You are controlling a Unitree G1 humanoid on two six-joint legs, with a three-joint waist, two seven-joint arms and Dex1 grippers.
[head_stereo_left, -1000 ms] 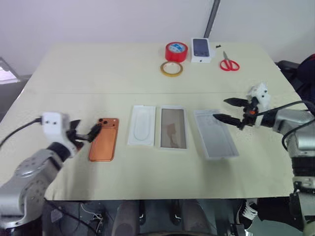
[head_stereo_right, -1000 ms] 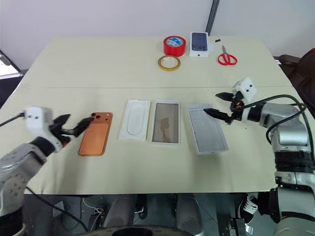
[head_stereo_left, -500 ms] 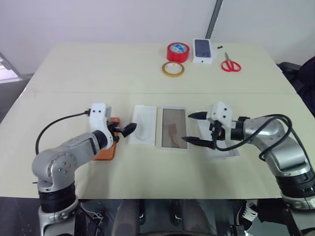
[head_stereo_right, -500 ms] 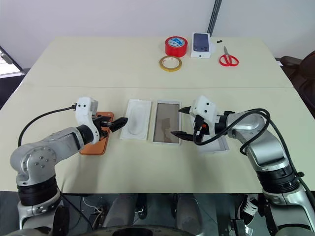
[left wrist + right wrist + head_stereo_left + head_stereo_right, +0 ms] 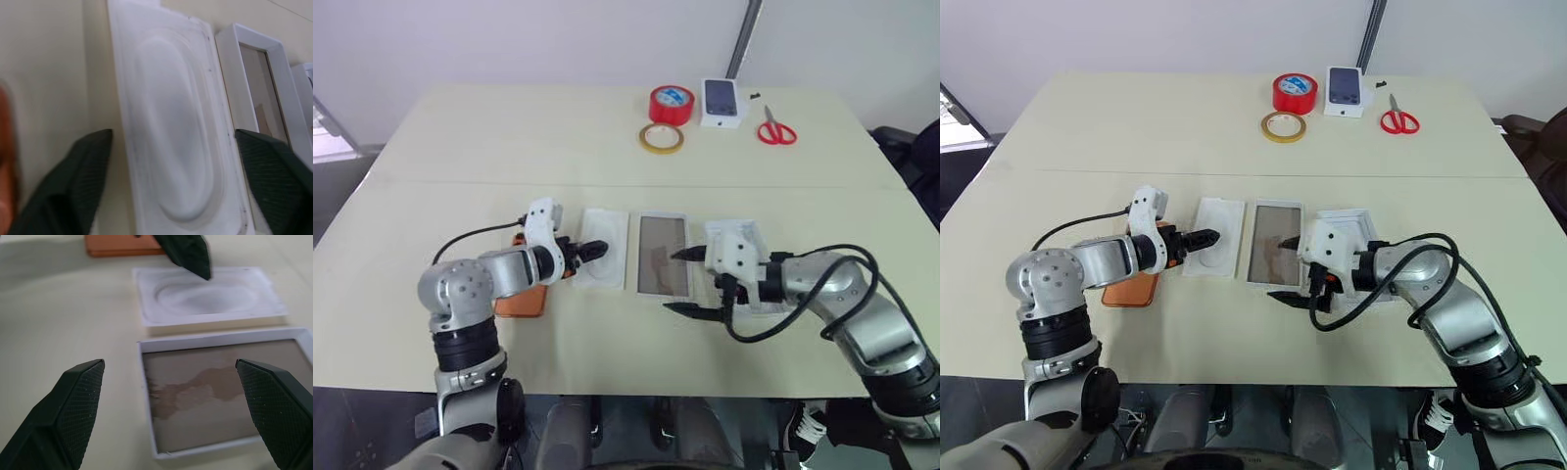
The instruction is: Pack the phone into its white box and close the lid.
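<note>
The phone, flat, stiff and likely slick, lies on the counter partly under the left arm; best pinched across its long edges. The left gripper hovers mostly open over a white moulded insert, empty. The right gripper gapes wide at the white box, empty.

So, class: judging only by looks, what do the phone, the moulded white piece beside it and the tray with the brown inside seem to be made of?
Phone: probably metal or glass, with a smooth orange-copper sheen.
Moulded white piece: likely pressed card or pulp, matte, with a soft rounded impression.
White tray: seemingly cardboard, with thin, crisp white walls; its dull brown floor looks like paper, mottled lighter in patches.
</note>
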